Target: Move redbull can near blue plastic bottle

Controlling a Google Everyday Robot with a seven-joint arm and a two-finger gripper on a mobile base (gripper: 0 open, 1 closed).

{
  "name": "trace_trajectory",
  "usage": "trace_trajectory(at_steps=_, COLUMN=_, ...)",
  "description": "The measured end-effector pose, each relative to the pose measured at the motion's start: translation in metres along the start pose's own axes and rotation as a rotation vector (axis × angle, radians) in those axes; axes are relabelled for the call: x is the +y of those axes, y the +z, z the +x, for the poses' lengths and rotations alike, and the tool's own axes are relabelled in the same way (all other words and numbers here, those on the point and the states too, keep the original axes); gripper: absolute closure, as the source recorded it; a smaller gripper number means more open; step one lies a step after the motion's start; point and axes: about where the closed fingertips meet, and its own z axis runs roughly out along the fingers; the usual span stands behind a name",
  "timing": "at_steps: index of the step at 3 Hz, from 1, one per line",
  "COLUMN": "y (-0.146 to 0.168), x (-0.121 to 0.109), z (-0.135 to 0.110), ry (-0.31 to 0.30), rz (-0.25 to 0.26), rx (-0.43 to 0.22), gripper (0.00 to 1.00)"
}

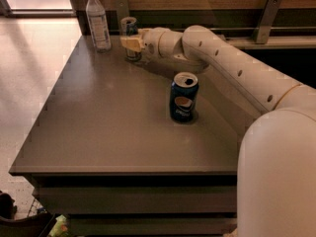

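The redbull can (pixel 129 25) is a slim can with a silver top. It stands upright at the back of the table, a short way right of the blue plastic bottle (pixel 98 20), which has a white cap and pale label. My gripper (pixel 130 43) reaches in from the right. Its tan fingers (pixel 126 43) are closed around the can's middle and hide part of its body. The can's base is at or just above the tabletop.
A wider dark blue Pepsi can (pixel 183 98) stands open near the middle right of the grey table (pixel 98 127). My white arm (pixel 232 68) crosses above the table's right side. A wall rail with brackets (pixel 266 14) runs behind. The table's left edge drops to the floor.
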Motion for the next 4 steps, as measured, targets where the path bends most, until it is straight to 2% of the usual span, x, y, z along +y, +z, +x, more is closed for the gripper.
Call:
trace_trajectory(at_steps=1, y=-0.0017, x=-0.0037, z=0.0073, ry=0.0, rz=0.005, rx=-0.002, gripper=1.0)
trace_trajectory(at_steps=2, y=0.0004, x=-0.0014, z=0.0073, ry=0.001, rz=0.001, rx=-0.002, gripper=0.83)
trace_trajectory(at_steps=3, y=0.0032, x=0.0016, z=0.0074, ry=0.001, rz=-0.004, rx=-0.002, gripper=0.52)
trace_trajectory(at_steps=4, y=0.0049, x=0.0034, z=0.0074, ry=0.002, rz=-0.007, rx=-0.003, gripper=0.29)
